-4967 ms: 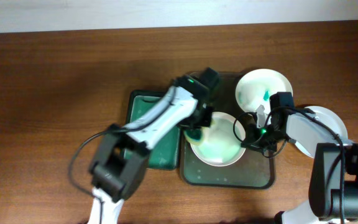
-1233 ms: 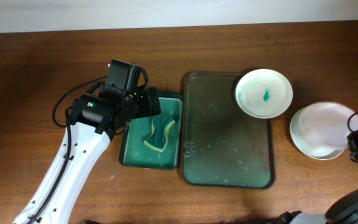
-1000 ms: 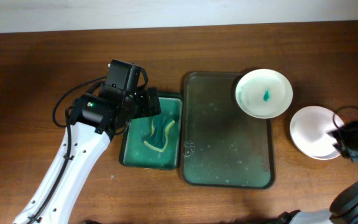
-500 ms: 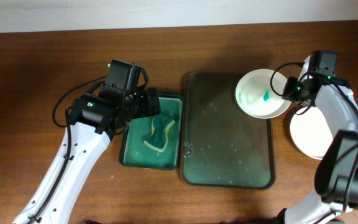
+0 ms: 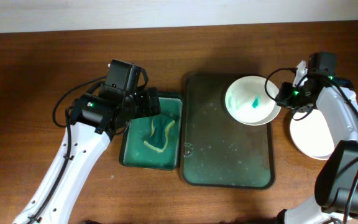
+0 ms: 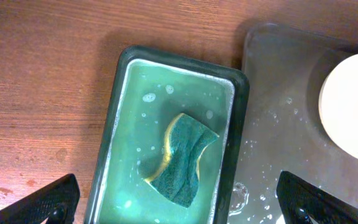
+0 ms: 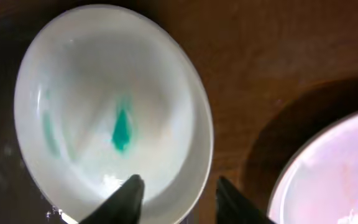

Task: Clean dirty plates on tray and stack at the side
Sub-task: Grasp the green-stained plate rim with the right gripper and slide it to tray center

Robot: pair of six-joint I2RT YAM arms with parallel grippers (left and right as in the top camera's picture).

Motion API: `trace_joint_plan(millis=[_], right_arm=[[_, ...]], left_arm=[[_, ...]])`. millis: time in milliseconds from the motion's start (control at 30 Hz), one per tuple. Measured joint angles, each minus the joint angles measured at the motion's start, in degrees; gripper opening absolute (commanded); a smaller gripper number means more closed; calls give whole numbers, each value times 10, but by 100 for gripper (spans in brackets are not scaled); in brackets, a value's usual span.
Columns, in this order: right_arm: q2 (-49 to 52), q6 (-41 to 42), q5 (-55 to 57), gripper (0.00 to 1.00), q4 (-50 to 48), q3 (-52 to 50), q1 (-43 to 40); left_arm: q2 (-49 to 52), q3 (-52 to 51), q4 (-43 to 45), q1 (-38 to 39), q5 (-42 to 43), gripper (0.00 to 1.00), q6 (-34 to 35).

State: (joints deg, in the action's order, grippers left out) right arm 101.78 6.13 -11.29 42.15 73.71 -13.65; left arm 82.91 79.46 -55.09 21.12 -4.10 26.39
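One white plate (image 5: 252, 101) with a teal smear lies on the top right part of the dark olive tray (image 5: 225, 162). My right gripper (image 5: 283, 96) straddles its right rim. In the right wrist view one finger is inside the plate (image 7: 104, 106) and the other outside, the gripper (image 7: 179, 183) part open around the rim. A clean white plate (image 5: 312, 134) sits on the table right of the tray, also visible in the wrist view (image 7: 334, 174). My left gripper (image 5: 151, 102) hangs wide open and empty above the green tray, as the left wrist view (image 6: 176, 180) shows.
A small bright green tray (image 5: 129, 155) left of the olive tray holds a green and yellow sponge (image 5: 159, 134) in soapy water. The left wrist view shows the sponge (image 6: 182, 158) and wet drops on the olive tray (image 6: 278, 124). Bare wooden table surrounds both trays.
My right arm swung from the side plate up to the smeared plate, straddled its rim, and the plate has shifted left and toward the front on the tray. The left arm has moved up and to the left and opened its gripper.
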Motion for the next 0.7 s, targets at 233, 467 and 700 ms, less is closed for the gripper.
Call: trace_joint_plan(millis=[233, 467, 700], right_arm=[[89, 1, 10, 4, -12, 0, -2], [41, 1, -37, 4, 140, -2, 9], [1, 104, -17, 11, 110, -88, 143]], left_arm=[[0, 0, 0, 0, 0, 99, 0], [0, 0, 0, 0, 0, 99, 0], [0, 0, 0, 0, 0, 99, 0]])
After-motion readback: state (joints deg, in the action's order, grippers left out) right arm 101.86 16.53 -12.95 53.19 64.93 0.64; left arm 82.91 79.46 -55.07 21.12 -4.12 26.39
